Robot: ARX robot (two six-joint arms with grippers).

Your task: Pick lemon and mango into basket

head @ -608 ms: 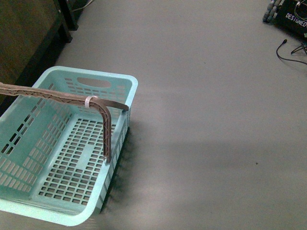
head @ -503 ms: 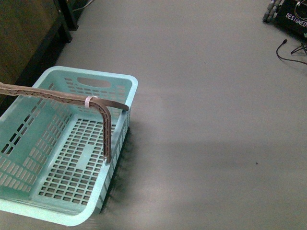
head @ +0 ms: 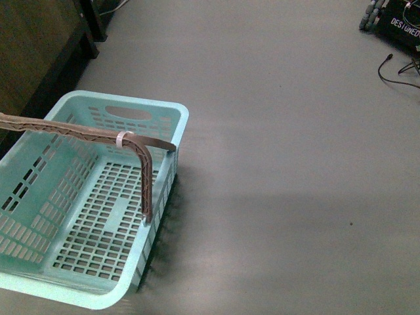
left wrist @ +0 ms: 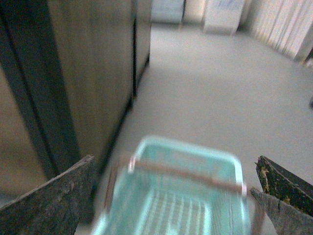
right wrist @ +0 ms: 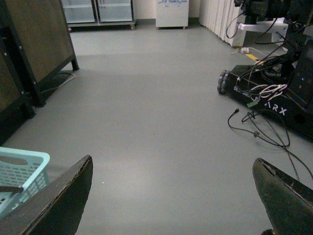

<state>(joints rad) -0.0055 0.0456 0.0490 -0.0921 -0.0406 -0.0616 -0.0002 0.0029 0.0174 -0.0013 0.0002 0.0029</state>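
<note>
The light aqua basket (head: pixel 98 197) stands on the grey floor at the lower left of the front view, with nothing inside it and its brown handle (head: pixel 146 177) raised across it. In the blurred left wrist view the basket (left wrist: pixel 171 196) lies below my left gripper (left wrist: pixel 173 196), which is open and holds nothing. A corner of the basket (right wrist: pixel 19 171) shows at the edge of the right wrist view, off to one side of my open right gripper (right wrist: pixel 173 196), which hangs over bare floor. Lemon and mango are out of view.
A dark wooden cabinet (head: pixel 39 46) stands behind the basket at the left. A black wheeled robot base (right wrist: pixel 279 98) with loose cables (right wrist: pixel 259 127) sits on the floor at the far right. Grey floor (head: pixel 282 164) stretches between them.
</note>
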